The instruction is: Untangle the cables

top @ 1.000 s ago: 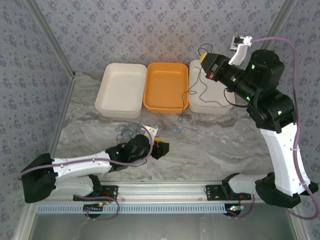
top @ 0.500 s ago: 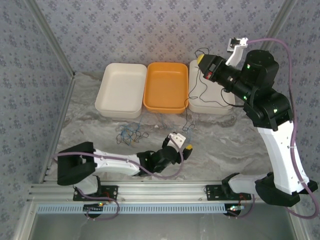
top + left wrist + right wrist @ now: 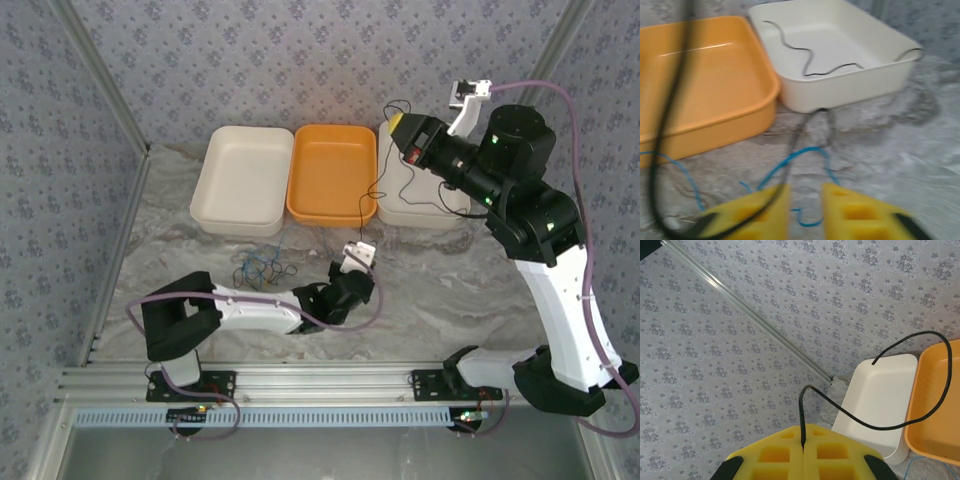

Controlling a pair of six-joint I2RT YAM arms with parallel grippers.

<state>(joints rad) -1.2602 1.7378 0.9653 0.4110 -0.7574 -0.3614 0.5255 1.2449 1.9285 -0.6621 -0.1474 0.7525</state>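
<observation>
My right gripper [image 3: 404, 131] hangs high over the right white tray [image 3: 398, 212], shut on the end of a black cable [image 3: 875, 427] that loops out in front of the pads [image 3: 802, 441]. In the top view this black cable [image 3: 375, 190] drops toward the table by my left gripper [image 3: 360, 268]. The left gripper [image 3: 805, 194] sits low over the table, open, with a curl of blue cable [image 3: 807, 152] between and ahead of its fingers. A blurred black strand crosses its left finger [image 3: 752, 210]. A blue and black tangle [image 3: 260, 268] lies further left.
Three trays stand in a row at the back: a white tray [image 3: 243, 178], an orange tray [image 3: 332, 172] and the right white one, which holds another wavy black cable [image 3: 807, 55]. Patterned walls and metal frame rails close in the table.
My left arm has shifted a little right and closer to the trays, and its gripper now points at the trays. The right gripper has shifted slightly left, still holding the black cable.
</observation>
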